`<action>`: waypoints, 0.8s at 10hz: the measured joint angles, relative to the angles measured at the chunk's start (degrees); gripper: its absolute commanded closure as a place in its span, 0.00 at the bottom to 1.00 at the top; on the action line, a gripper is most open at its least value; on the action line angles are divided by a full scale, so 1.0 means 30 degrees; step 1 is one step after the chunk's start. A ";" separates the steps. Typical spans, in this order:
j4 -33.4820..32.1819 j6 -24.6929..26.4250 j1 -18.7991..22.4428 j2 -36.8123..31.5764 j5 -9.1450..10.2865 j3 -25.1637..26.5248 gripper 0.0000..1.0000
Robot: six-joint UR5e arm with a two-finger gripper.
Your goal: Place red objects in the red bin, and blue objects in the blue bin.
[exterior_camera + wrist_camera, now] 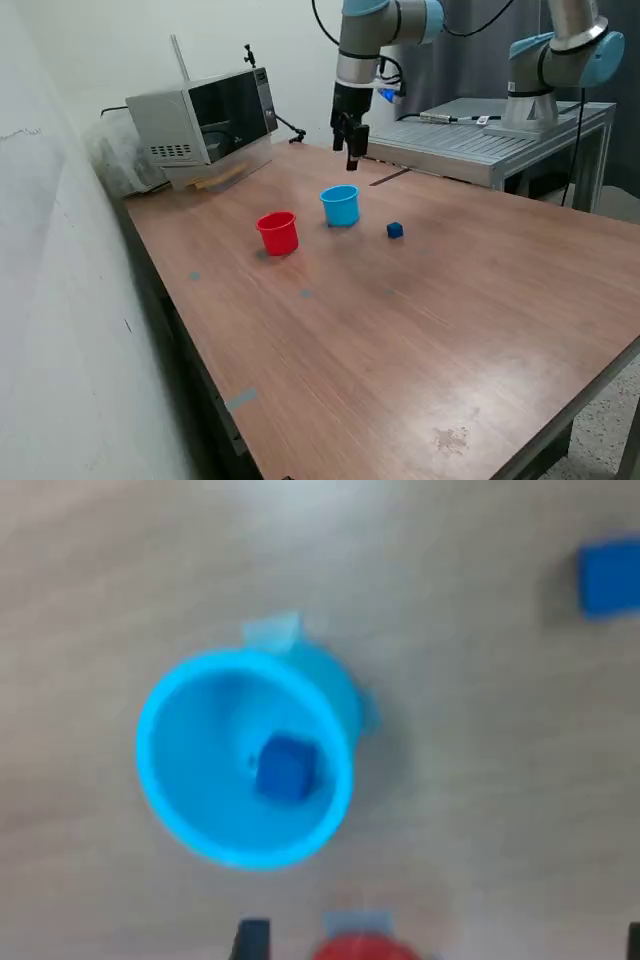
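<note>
Outside first: the gripper (352, 150) hangs well above the table (420, 340), over the blue bin (340, 206) and slightly behind it. Whether its fingers are apart or together I cannot tell at this size; nothing shows between them. The red bin (278, 233) stands upright just beside the blue one, toward the exterior view's left. One blue cube (395, 231) sits alone on the wood, near the blue bin on the exterior view's right. No red cubes show in this view, and the inside of the red bin is hidden. A microwave (205, 120) sits at the far edge.

From the wrist, the blue bin (180, 810) opens straight up at the camera, and a second blue cube (286, 768) lies on its floor. The loose cube (610, 577) is blurred at the frame edge, and a sliver of the red bin (368, 948) shows.

My guess is the loose cube is light, rigid and smooth-faced, so a gentle pinch across two opposite flat faces should do. As a cube it has no long axis; it rests flat, and its turn on the table is too blurred to read
</note>
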 measured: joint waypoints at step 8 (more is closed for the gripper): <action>-0.1803 0.1357 0.1983 0.0170 0.1427 0.3246 0.00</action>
